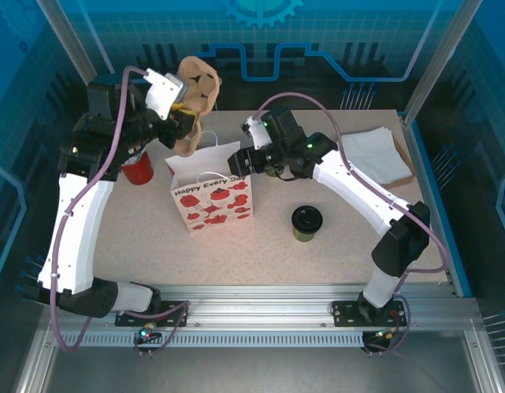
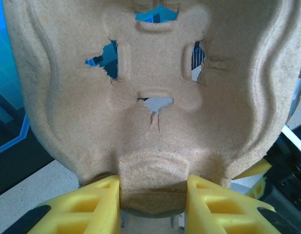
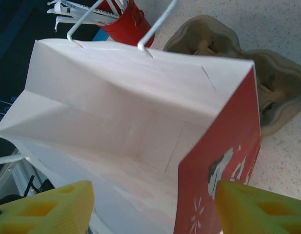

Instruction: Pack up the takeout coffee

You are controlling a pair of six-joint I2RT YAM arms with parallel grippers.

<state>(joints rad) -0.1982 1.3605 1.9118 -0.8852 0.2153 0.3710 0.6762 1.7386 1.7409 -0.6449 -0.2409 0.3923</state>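
A: Where is the coffee?
B: One takeout coffee [image 1: 306, 222], black-lidded, stands on the speckled beige table [image 1: 268, 254], right of one white bag [image 1: 213, 192] reading "Happy Every Day". Blue walls [image 1: 39, 82] surround it.
A: The grippers?
B: The left gripper [image 2: 154, 195] pinches one pulp carrier [image 2: 155, 97]. The right gripper [image 3: 152, 204], fingers spread, hovers at the bag's mouth.

Takeout coffee [image 1: 307, 223]: small green cup, black lid on, upright on table [image 1: 277, 262], standing free.

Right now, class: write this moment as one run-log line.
left gripper: shut on cup carrier, aloft | right gripper: open at paper bag mouth | takeout coffee: lidded, on table, outside bag
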